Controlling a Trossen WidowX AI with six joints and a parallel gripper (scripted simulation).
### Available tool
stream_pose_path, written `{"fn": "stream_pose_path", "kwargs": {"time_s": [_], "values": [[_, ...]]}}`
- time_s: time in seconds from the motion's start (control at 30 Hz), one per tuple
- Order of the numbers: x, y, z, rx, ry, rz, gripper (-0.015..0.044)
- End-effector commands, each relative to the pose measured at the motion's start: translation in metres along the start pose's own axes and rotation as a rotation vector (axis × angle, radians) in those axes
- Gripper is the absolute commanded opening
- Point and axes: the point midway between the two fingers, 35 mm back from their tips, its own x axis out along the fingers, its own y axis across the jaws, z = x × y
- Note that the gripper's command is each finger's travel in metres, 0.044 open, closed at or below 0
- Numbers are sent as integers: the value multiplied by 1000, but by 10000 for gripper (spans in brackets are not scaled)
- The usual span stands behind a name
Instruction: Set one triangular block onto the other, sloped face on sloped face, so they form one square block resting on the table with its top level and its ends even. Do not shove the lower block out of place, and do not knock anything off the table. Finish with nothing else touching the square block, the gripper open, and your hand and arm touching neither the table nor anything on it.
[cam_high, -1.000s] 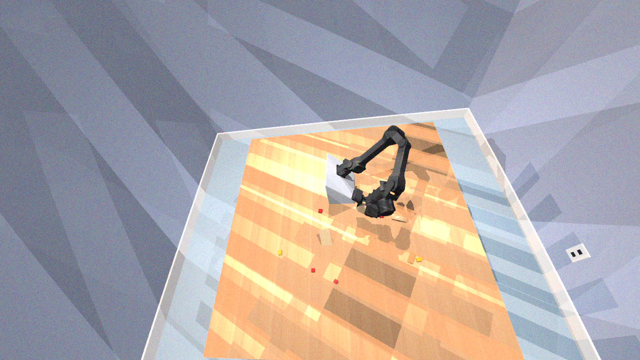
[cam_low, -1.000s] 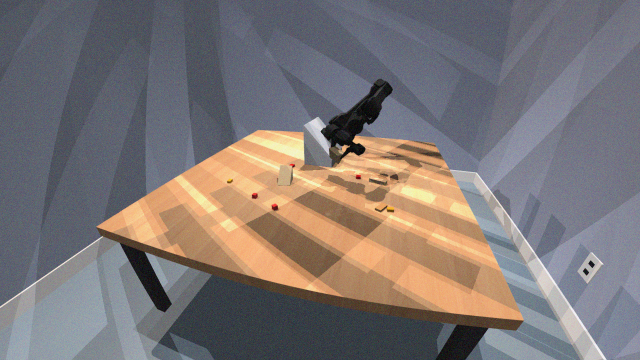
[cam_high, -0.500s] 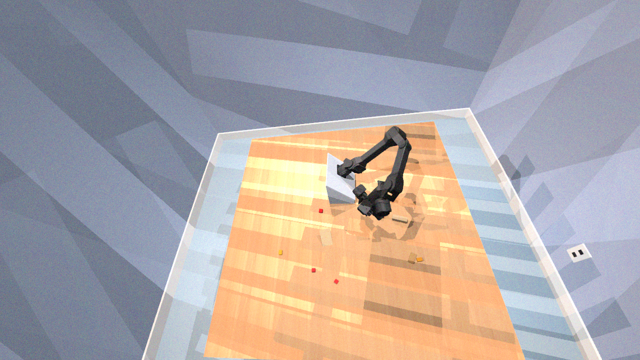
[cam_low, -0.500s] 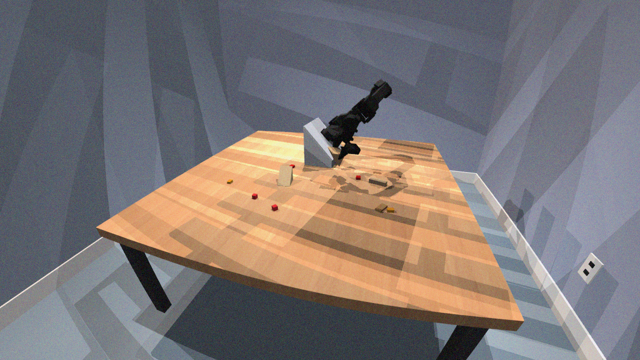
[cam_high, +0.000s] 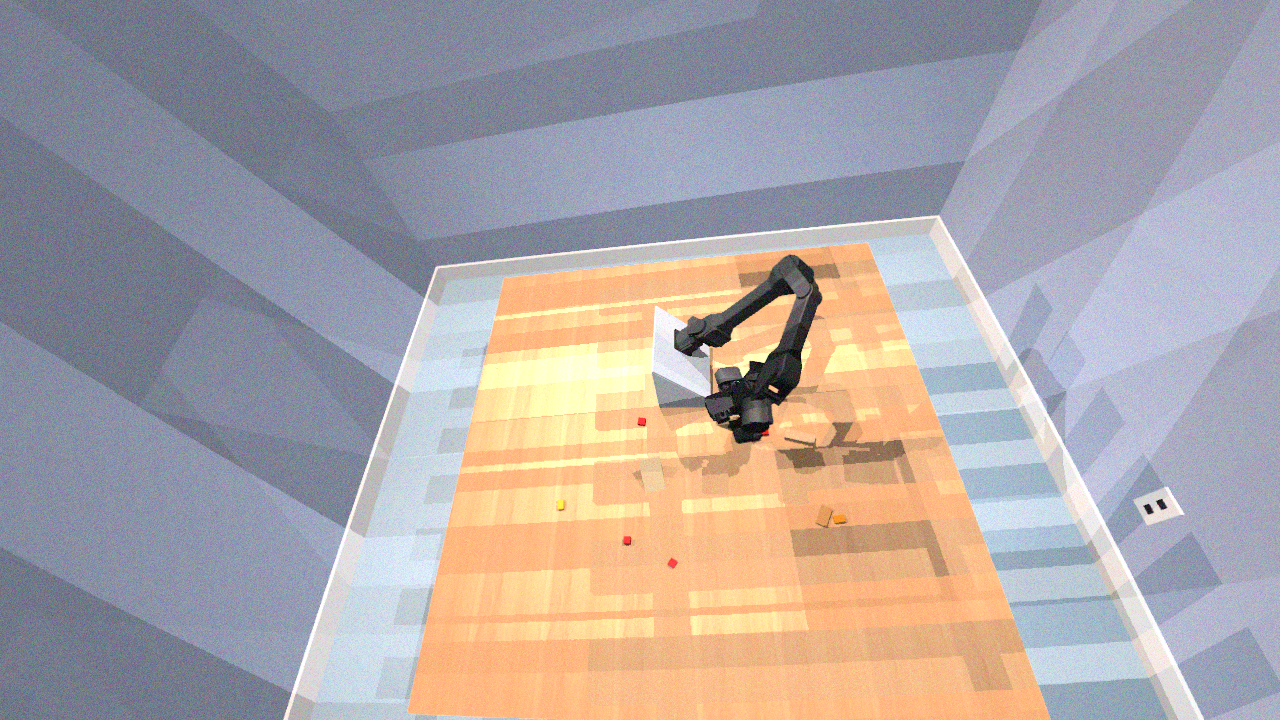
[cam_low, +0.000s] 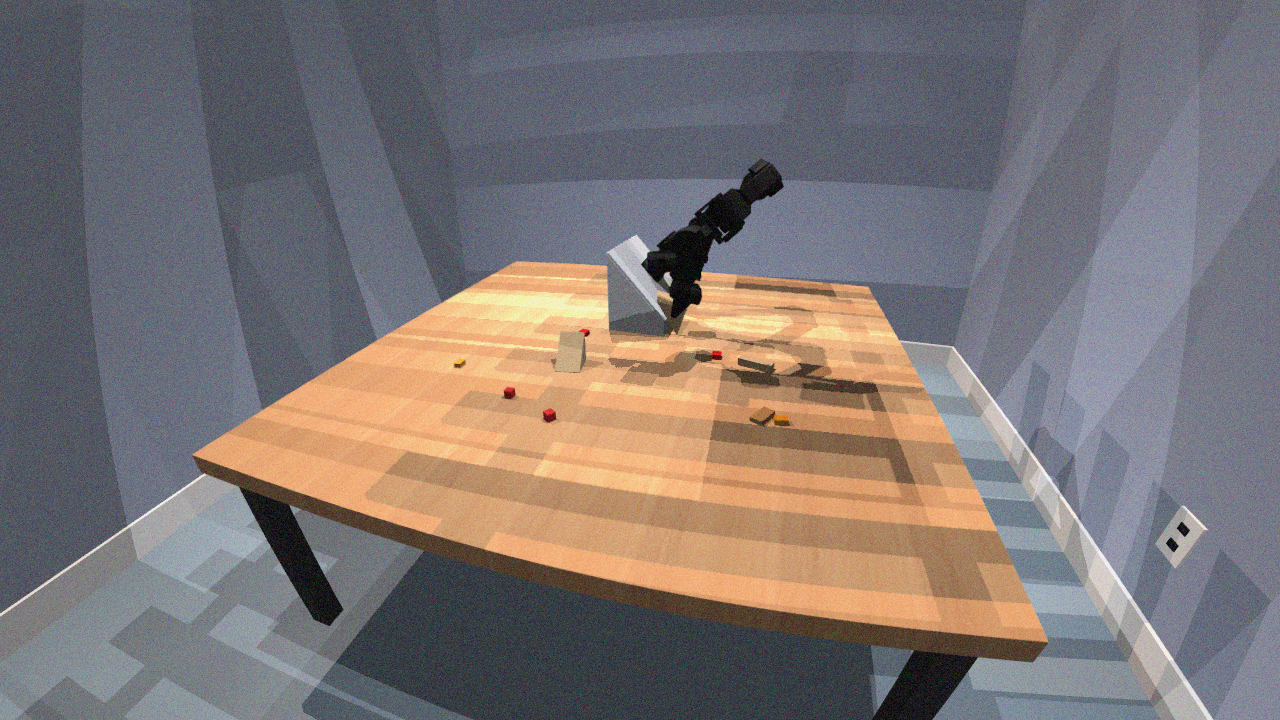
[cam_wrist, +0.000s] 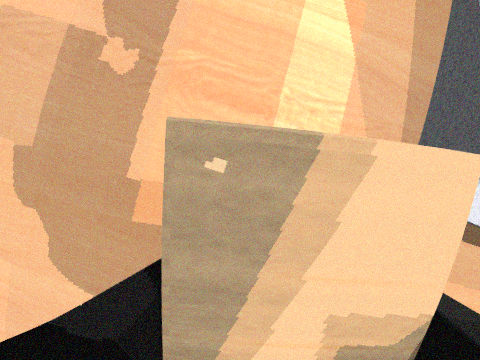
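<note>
A pale wooden triangular block (cam_high: 652, 475) (cam_low: 570, 351) stands on the table (cam_high: 537, 644) (cam_low: 554, 519), left of the arm in the top and exterior views. My gripper (cam_low: 677, 308) (cam_wrist: 289, 282) is shut on the other triangular block (cam_wrist: 300, 215), which fills the lower middle of the wrist view between the two black fingers. The held block is off the table, on the arm's side of the standing block and apart from it. The arm and hand mostly hide it in the top and exterior views, and its sloped face cannot be made out clearly.
The arm's base sits on a large grey wedge (cam_high: 675, 385) (cam_low: 631, 300). Several small red cubes (cam_high: 641, 421) (cam_low: 509, 393), a yellow block (cam_high: 560, 505) (cam_low: 459, 362), an orange block (cam_high: 839, 519) (cam_low: 781, 420), a brown block (cam_high: 824, 515) (cam_low: 762, 416) and a flat strip (cam_low: 756, 364) lie around.
</note>
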Motion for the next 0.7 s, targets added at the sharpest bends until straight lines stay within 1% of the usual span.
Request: {"fn": "stream_pose_path", "kwargs": {"time_s": [0.0, 0.67], "values": [[1, -1, 1, 168, 34, -6, 0], [-3, 2, 4, 849, 163, -22, 0]]}}
